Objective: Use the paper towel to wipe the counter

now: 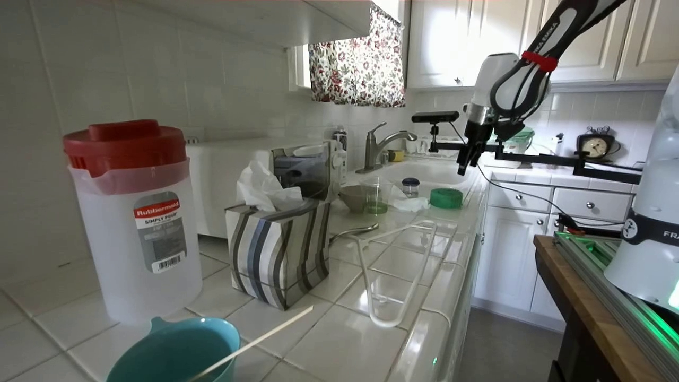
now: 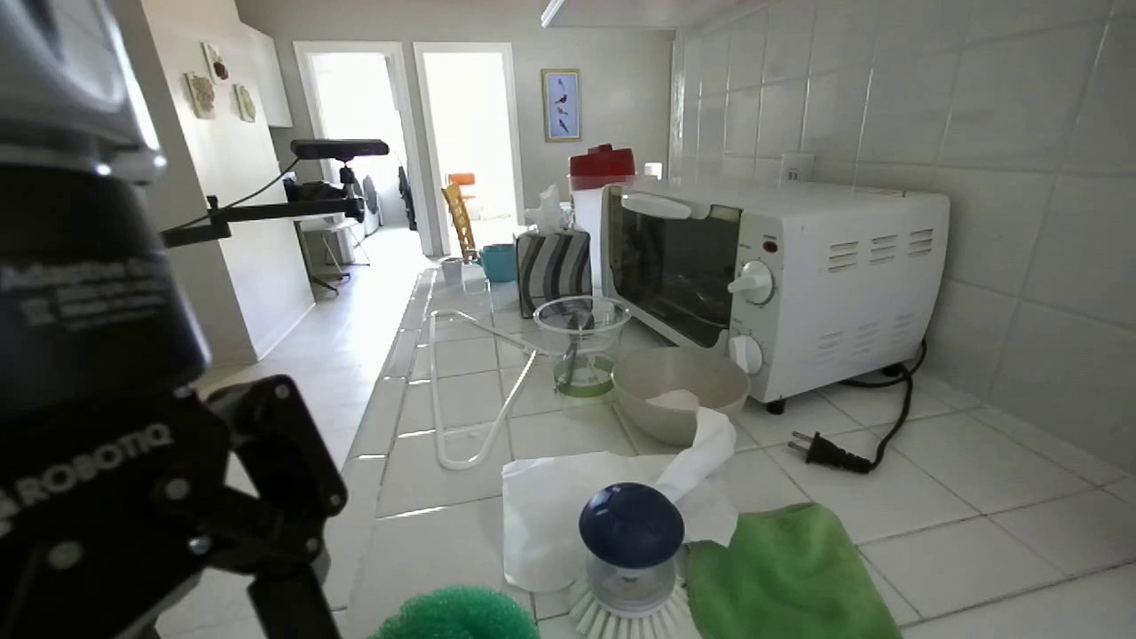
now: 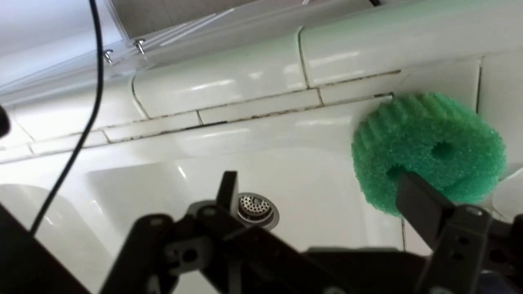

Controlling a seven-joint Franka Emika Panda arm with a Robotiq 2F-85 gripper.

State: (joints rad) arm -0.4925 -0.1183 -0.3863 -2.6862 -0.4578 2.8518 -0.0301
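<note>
On the tiled counter (image 1: 345, 339), in an exterior view, at left stands a red-lidded Rubbermaid pitcher (image 1: 132, 233); its content is unclear. Next, a teal cup (image 1: 170, 342), cut off below, has a wooden stick (image 1: 276, 329) in it. A striped tissue box (image 1: 265, 254) follows, tissue (image 1: 268, 191) coming out. A clear cup (image 1: 376, 207), green at its base, partly hides the beige bowl (image 1: 350, 199). To their right, the paper towel (image 1: 409, 204) lies on the counter. Rightmost, above the sink (image 3: 318, 228), the gripper (image 3: 316, 185) has its jaws wide apart.
</note>
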